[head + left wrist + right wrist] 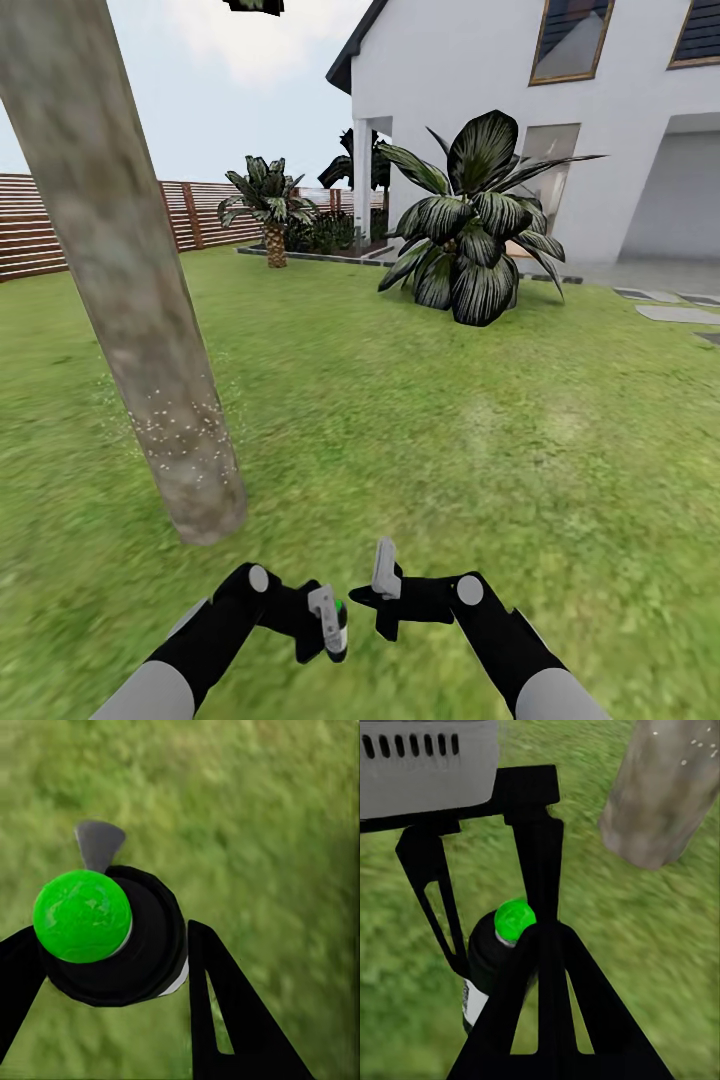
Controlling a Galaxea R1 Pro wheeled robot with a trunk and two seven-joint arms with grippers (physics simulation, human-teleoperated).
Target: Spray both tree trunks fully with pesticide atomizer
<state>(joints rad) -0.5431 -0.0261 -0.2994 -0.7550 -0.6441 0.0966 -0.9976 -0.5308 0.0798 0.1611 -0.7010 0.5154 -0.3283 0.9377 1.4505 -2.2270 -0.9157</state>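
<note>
The pesticide atomizer (112,945), a black bottle with a bright green cap and a grey trigger, is held by my left gripper (333,628), shut on it low in front of me. A thick grey-brown tree trunk (130,290) leans up at my left front. Fine white specks of pesticide (185,420) dot its lower part. Beside the atomizer (499,952), my right gripper (384,585) is shut and empty, fingertips (544,937) close to the green cap. The trunk's base (660,795) stands just beyond on the grass.
A large dark-leaved shrub (470,230) stands ahead on the lawn, with a short palm (270,210) farther back. A brown slat fence (30,225) runs along the left. A white house (470,90) and paving slabs (680,312) lie to the right.
</note>
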